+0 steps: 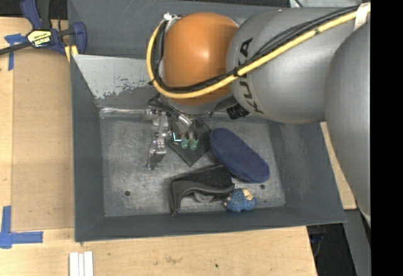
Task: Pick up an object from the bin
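The orange cover (198, 54) on the wrist is nearest the camera. A yellow cable (189, 87) loops round it, and the grey arm (296, 73) runs off to the right. Below the cover the gripper (165, 144) hangs down over the upper middle of the bin (88, 161). Its metal parts reach towards the grey floor. How far open it is cannot be told, and nothing can be seen in its grasp.

Just right of the gripper lies a small dark flat piece (192, 150) with green spots on its upper edge. It sits cornerwise, with one corner pointing to the bin's near wall. Whether the gripper touches it cannot be told.

Next to its right lies a dark blue oval pad (240, 156). Its long axis runs from upper left to lower right, and its upper end is close to the dark piece.

Below both lies a black curved thing (200, 185). It lies lengthwise along the near wall, its left end bent downwards and its right end just under the pad. A small blue lump (240, 201) with a yellow speck lies at that right end, near the bin's lower right corner. The floor to the left of the gripper is bare and scuffed.
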Controlling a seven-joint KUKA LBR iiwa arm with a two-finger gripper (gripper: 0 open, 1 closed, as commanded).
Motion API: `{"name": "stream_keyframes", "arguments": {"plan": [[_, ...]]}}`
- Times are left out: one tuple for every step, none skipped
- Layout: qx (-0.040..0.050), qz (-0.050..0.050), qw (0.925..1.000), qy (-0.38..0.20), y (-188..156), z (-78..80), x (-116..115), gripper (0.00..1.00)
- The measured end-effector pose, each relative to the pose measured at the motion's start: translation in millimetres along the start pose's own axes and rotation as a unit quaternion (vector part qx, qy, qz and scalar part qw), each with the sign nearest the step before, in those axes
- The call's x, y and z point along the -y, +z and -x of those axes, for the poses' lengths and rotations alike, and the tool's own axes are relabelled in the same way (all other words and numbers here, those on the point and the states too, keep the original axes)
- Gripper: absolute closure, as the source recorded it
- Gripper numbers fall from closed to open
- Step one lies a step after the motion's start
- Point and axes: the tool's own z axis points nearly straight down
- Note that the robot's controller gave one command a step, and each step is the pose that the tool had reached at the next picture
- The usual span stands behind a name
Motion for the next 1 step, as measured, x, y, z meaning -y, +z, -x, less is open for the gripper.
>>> {"name": "stream_keyframes", "arguments": {"plan": [[0.0032, -0.002, 0.9997, 0.025, -22.1, -44.5, 129.9, 0.00]]}}
